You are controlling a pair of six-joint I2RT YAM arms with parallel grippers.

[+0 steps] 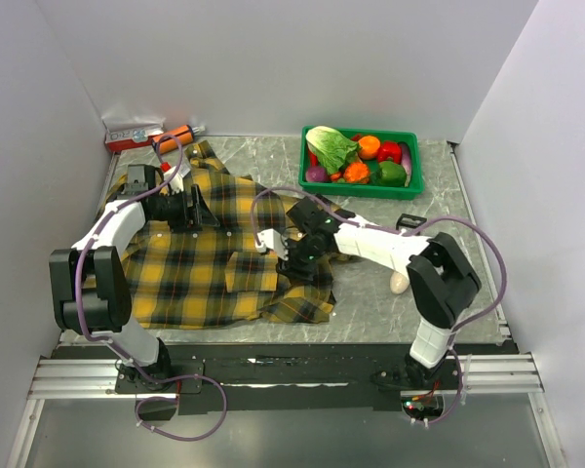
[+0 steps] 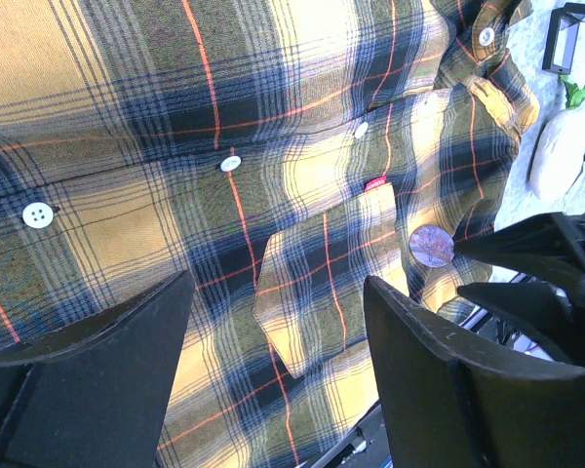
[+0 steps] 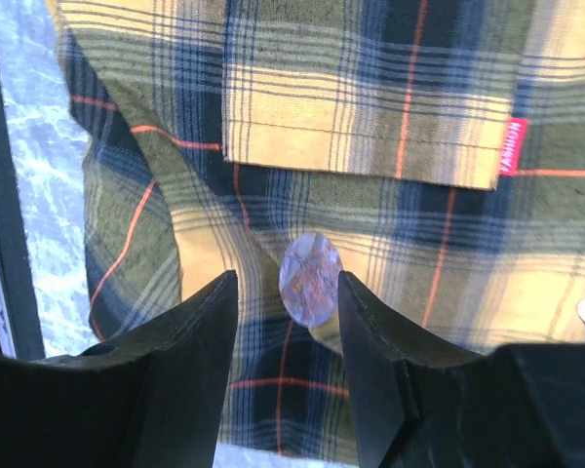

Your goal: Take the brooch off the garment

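Broadly, the table [image 1: 380, 302] carries the garment [image 1: 195, 278] spread over its nine o'clock half, with a green basket [image 1: 370, 190] of toy vegetables at one o'clock. The left gripper [image 2: 278, 292] hangs over the shirt's button line toward ten o'clock, fingers spread wide and holding nothing; the right gripper [image 3: 286, 292] sits at the shirt's three o'clock edge, fingers parted a little wider than the brooch [image 3: 309, 278] and gripping nothing.

The brooch, a pale roundish disc with a mauve sheen, lies on the cloth at three o'clock of the chest pocket [image 3: 370, 97] hem, framed between those two fingertips; the step in hand looks like the approach for the pinch. Next, I judge, the right fingers must come down either side of the disc and close on its rim, not on the plaid beneath; the left may need to pin the cloth flat.

From above the brooch is hidden under the right gripper; the right wrist view shows it centred; the left wrist view shows it at three o'clock, with the right gripper's dark fingers just beside it, well past a white button [image 2: 230, 163].
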